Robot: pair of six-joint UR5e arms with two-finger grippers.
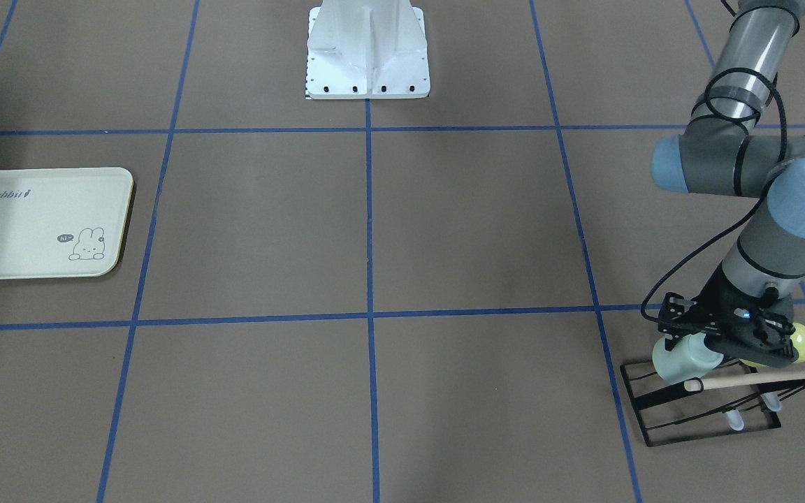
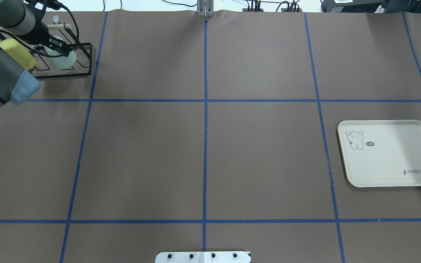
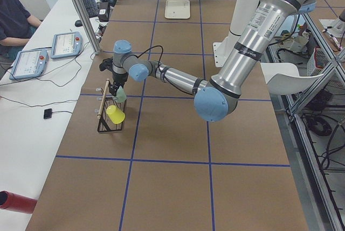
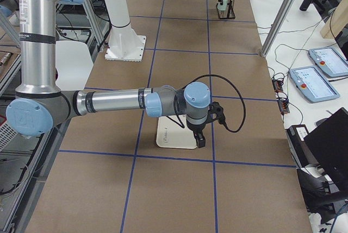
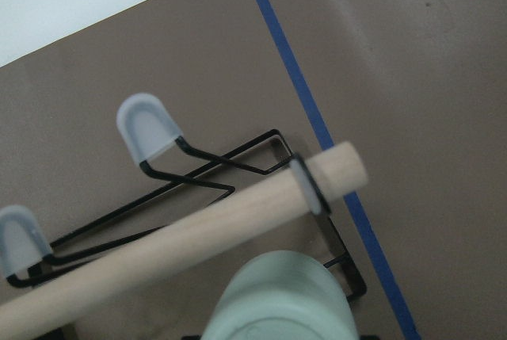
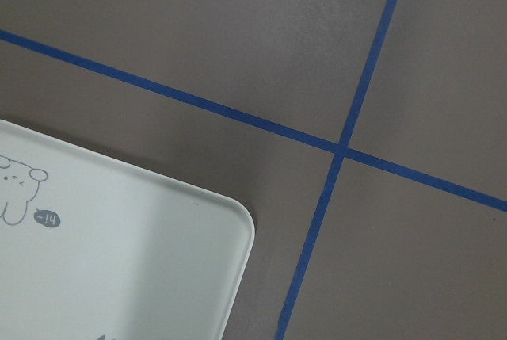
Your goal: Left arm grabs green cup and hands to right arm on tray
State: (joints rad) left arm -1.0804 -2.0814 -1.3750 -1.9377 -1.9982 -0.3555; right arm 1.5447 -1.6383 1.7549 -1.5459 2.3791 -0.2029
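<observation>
Closed on green cup (image 1: 682,358) (on black rack (image 1: 654,398)): left claw (image 1: 724,344); tray (image 1: 25,230) well apart.

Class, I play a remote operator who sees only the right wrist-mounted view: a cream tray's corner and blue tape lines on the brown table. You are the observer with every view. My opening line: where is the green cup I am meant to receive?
Observer: The pale mint-green plastic tumbler sits on a black wire rack at the table's far corner on the robot's left, well away from the cream rectangular tray.
Operator: Is the left arm near it?
Observer: Yes, the left gripper is right at the tumbler, and its jaws are closed on it.
Operator: Anything else on that rack?
Observer: A yellow-green plastic cup, beside the tumbler.
</observation>
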